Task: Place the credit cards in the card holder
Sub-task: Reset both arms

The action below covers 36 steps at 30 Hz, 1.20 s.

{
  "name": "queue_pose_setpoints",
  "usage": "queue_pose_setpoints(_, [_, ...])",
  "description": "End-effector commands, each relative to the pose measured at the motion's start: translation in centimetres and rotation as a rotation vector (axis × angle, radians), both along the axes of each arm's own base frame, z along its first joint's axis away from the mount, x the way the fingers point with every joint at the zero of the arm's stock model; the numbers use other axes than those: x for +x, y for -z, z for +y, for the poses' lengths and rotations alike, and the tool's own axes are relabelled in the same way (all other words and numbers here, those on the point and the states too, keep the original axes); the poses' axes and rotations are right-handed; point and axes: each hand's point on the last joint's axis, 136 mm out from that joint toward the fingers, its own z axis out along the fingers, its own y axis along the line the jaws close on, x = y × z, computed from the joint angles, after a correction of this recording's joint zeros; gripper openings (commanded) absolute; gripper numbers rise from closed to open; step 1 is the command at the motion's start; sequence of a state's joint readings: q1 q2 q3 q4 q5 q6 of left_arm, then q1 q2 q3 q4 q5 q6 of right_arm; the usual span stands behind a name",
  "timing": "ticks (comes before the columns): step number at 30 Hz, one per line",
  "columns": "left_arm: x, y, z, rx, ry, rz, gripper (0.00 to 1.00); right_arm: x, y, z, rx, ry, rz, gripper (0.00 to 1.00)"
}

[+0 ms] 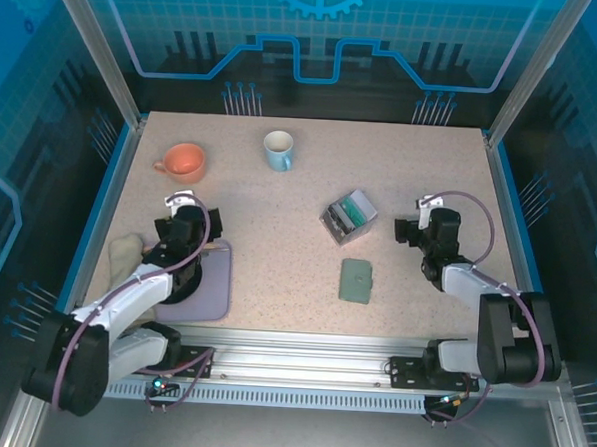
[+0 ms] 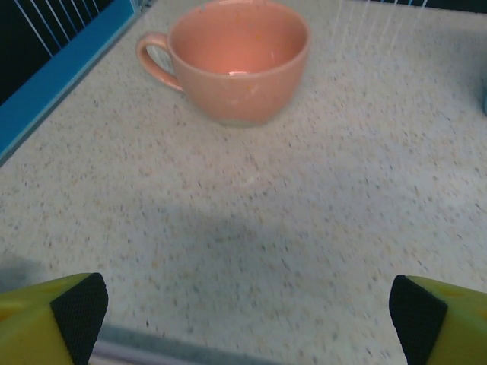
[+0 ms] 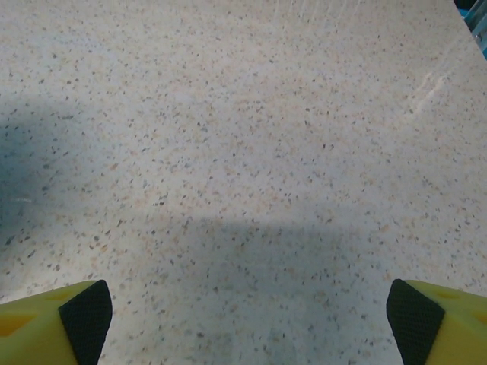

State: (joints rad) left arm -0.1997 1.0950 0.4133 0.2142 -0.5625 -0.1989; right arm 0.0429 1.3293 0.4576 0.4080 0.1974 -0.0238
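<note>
Card holder (image 1: pixel 357 281) lies well apart from both pairs of jaws, each spread wide

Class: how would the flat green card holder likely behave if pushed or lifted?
The card holder lies flat, so it would probably slide, not roll or tip. It looks thin, so likely light and awkward to pinch off the table.

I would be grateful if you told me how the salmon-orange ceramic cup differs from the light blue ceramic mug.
The salmon-orange ceramic cup has a wider mouth than the light blue ceramic mug. The cup is orange inside, the mug white inside. The cup stands farther left than the mug. Both stand upright, mouths up.
</note>
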Motion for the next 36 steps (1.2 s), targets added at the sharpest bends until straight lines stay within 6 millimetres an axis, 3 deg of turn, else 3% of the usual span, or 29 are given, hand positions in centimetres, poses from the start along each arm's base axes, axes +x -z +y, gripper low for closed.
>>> queue_pose_setpoints(1, [2.1,-0.3,-0.7,0.002,0.114,-0.130,0.99,0.7,-2.5,0.4,0.024,-0.068,-0.136,0.94])
queue_pose_setpoints(5, [3.6,0.1,-0.9,-0.016,0.170,-0.151,0.99,-0.8,-3.4,0.7,0.038,-0.098,-0.221,0.96])
queue_pose_setpoints(10, [5.4,1.2,-1.2,-0.005,0.245,-0.154,0.99,-0.9,-3.9,2.0,0.132,-0.149,-0.285,0.96])
queue_pose_setpoints(14, [6.5,2.7,-1.5,-0.012,0.271,-0.130,0.98,0.0,-2.4,2.8,0.136,-0.172,-0.276,0.95])
queue_pose_setpoints(20, [6.6,3.1,-1.1,-0.059,0.279,-0.102,0.99,2.5,-0.1,3.3,0.073,-0.138,-0.162,0.92])
queue_pose_setpoints(21, [6.6,3.1,-1.1,-0.058,0.279,-0.101,0.99,2.7,-0.1,2.9,0.064,-0.105,-0.147,0.99])
queue_pose_setpoints(25, [6.6,3.1,-1.1,-0.040,0.266,-0.103,0.99,2.6,-0.2,1.9,0.064,-0.046,-0.164,1.00])
queue_pose_setpoints(36, [6.6,3.1,-1.3,-0.042,0.274,-0.099,0.99,2.6,-0.2,2.4,0.046,-0.060,-0.162,1.00])
